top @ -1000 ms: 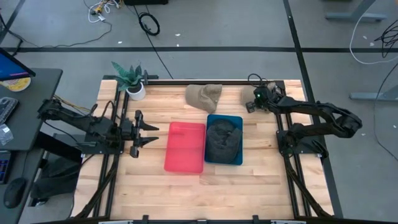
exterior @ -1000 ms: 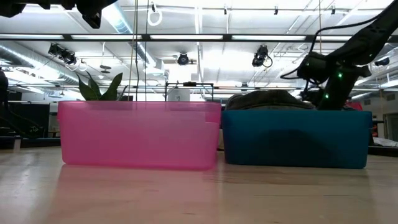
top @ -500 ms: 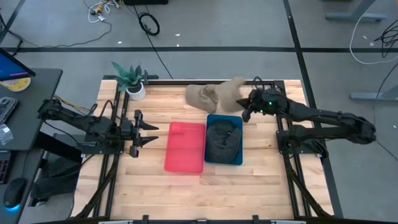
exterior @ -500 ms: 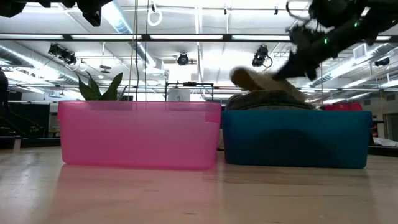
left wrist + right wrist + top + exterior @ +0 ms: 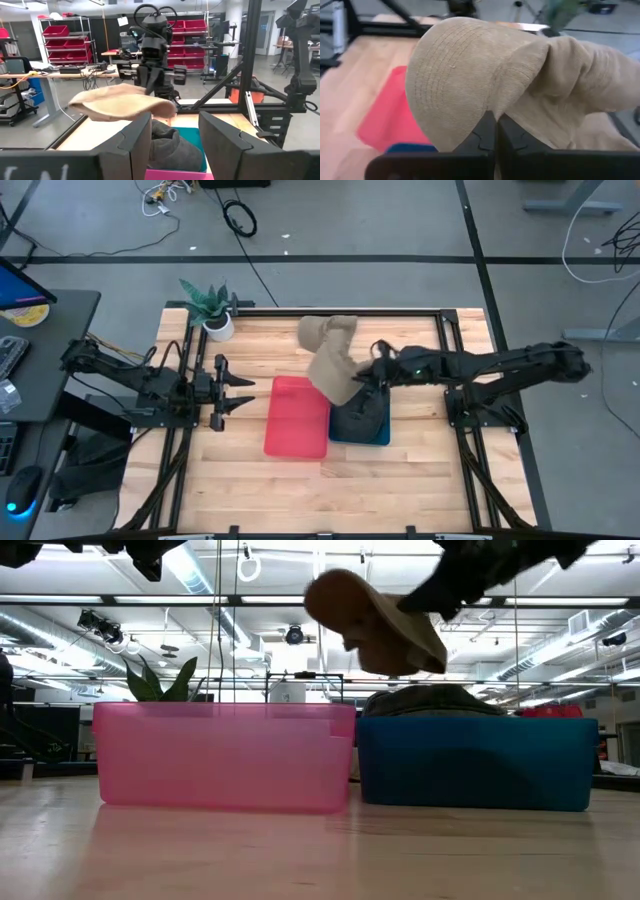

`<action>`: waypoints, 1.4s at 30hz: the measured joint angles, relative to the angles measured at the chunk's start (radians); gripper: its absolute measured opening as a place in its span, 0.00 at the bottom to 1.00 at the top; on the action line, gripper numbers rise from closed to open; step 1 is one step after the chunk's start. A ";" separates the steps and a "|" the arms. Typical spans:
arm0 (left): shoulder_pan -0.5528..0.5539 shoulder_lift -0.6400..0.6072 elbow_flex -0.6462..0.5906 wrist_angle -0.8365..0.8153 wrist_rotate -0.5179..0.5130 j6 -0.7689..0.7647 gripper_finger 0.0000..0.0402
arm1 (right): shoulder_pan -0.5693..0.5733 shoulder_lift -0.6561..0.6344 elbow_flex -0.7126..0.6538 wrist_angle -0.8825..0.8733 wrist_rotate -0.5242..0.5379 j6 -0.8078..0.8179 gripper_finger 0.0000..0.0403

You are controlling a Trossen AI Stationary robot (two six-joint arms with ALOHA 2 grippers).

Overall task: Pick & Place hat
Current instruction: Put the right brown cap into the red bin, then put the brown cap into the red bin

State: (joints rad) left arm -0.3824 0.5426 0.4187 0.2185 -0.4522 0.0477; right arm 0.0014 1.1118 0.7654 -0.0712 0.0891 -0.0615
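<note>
fingers (image 5: 137,145) of the left arm stand apart, empty, at the counter's (image 5: 400,480) left side beside the pink bin (image 5: 297,416). right fingers (image 5: 492,131) pinch the brim of a tan ribbed hat (image 5: 333,370), held aloft between the pink and blue bin (image 5: 372,435). its brim reaches out, hiding part of a dark hat (image 5: 172,147) inside the blue bin.
</note>
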 joint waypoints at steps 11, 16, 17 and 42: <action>0.000 0.000 0.000 0.009 0.000 0.001 0.42 | 0.141 0.313 0.289 -0.131 0.000 -0.069 0.00; 0.000 0.000 0.000 0.010 0.000 0.001 0.42 | 0.156 0.420 0.369 -0.133 -0.004 -0.108 0.00; 0.000 0.000 0.000 0.010 0.000 0.001 0.42 | 0.159 0.437 0.383 -0.137 -0.004 -0.112 0.00; 0.000 0.000 0.000 0.010 0.000 -0.001 0.42 | 0.169 0.573 0.503 -0.160 -0.036 -0.169 0.21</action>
State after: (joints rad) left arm -0.3824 0.5428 0.4187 0.2287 -0.4522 0.0469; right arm 0.1707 1.6852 1.2682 -0.2313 0.0531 -0.2304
